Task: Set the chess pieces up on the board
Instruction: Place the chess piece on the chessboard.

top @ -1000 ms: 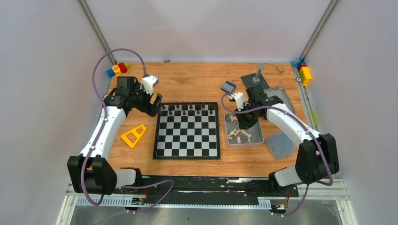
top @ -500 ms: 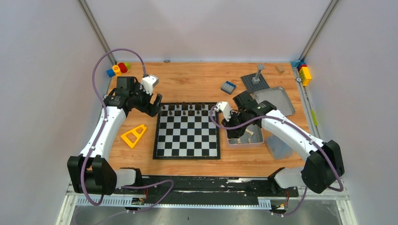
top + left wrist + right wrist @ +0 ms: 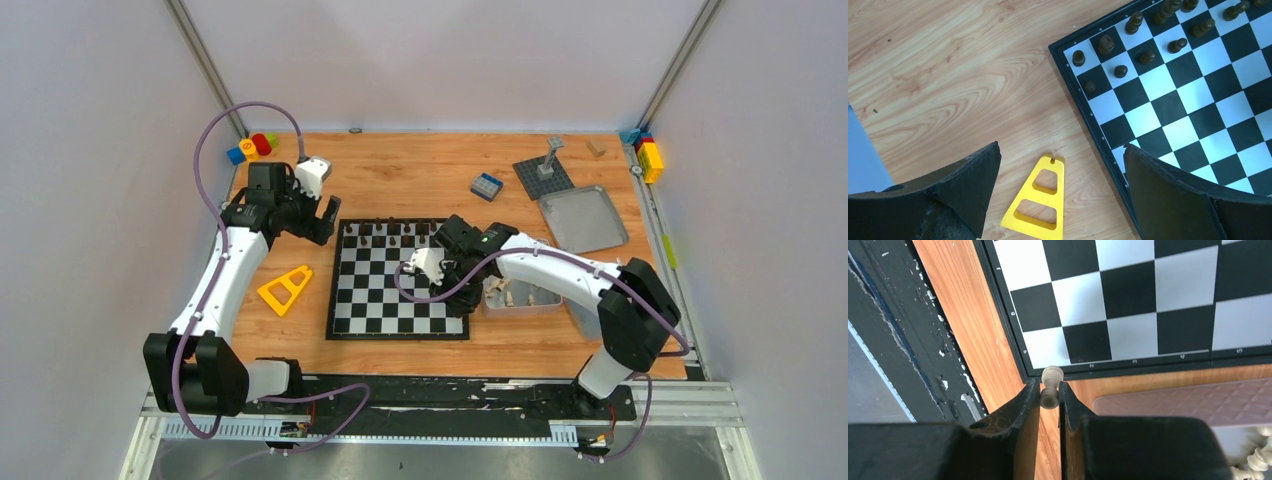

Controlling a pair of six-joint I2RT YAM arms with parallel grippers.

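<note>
- My right claw (image 3: 1049,390) pinches a small pale cream wooden chess piece (image 3: 1052,374) above the flat black-and-white checked board (image 3: 1128,290); its base sticks out past my fingertips (image 3: 1027,402).
- My left claw (image 3: 1060,150) hangs spread by the board's far-left corner.

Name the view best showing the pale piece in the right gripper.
Right wrist: the pale piece shows close up, pinched in the right gripper. The top view cannot resolve it; the left wrist view misses it.

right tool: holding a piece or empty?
Holding. The right tool is shut on a pale chess piece, whose base pokes out of the grip.
</note>
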